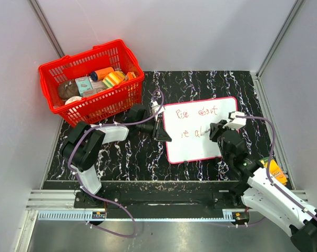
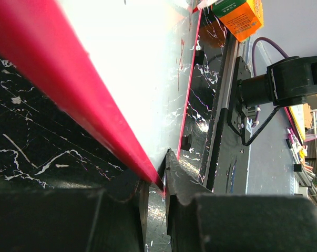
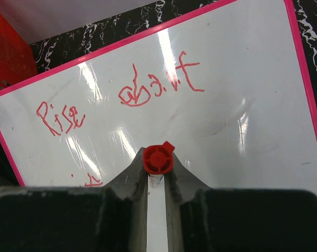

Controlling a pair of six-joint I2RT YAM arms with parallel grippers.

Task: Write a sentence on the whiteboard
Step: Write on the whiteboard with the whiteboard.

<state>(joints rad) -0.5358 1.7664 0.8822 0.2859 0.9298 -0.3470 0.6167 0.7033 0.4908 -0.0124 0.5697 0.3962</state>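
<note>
Grips a red marker in the right claw, jaws clenched on the barrel, red butt end facing the wrist camera and the tip hidden underneath. Cannot tell from any view whether that tip touches the surface. Pinches the pink left edge of the whiteboard in the left claw, jaws nearly closed on the thin rim, apparently to pin it against sliding. Stands at a slant and slightly skewed, this whiteboard, right of the table's centre, between the two claws and well apart from the red basket at the back left corner. Shows the sentence in thin red ink: a top line reading "Rise" plus a scrawled second word, and below it a second line barely begun, a few letters ending just beside the marker. Looks like mid-writing, on that second line, with the task perhaps halfway. Calls next for short, lightly pressed strokes carried on toward the right edge of the whiteboard, level with the letters already there, with the left pinch firm and enough room judged before the pink border.
</note>
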